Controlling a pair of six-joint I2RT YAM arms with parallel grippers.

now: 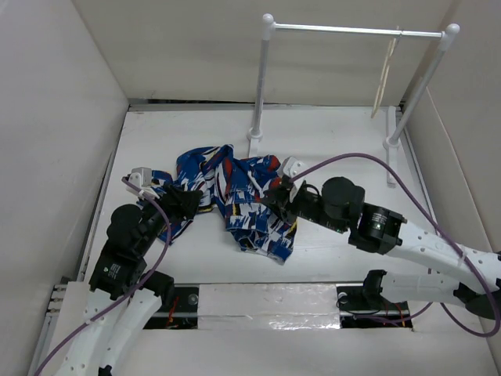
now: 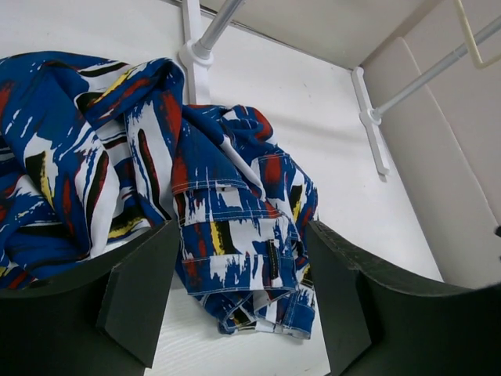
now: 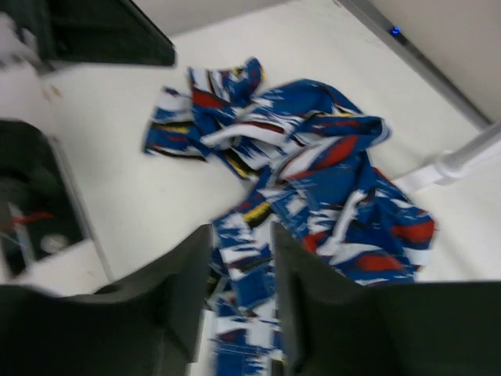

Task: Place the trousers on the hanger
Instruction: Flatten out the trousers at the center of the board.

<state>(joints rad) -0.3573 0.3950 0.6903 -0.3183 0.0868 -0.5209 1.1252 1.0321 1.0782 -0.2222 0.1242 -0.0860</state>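
Step in hand, by my judgement: hovering above the trousers (image 1: 235,200), which lie crumpled on the worktop (image 1: 344,157) at the centre of the overhead view. The left gripper (image 2: 241,235) stands part open at their left edge, holding nothing. The right gripper (image 3: 243,235) is partly closed over their right side; it has no hold yet. The hanger (image 1: 385,74) hangs from the rack rail (image 1: 352,30), upper right, well apart. Next comes a secure grip, then a lift. No container is in view.

White arms (image 1: 438,247) with black joints (image 1: 342,200), purple cables (image 1: 376,160) and dark angular fingers (image 2: 141,305)
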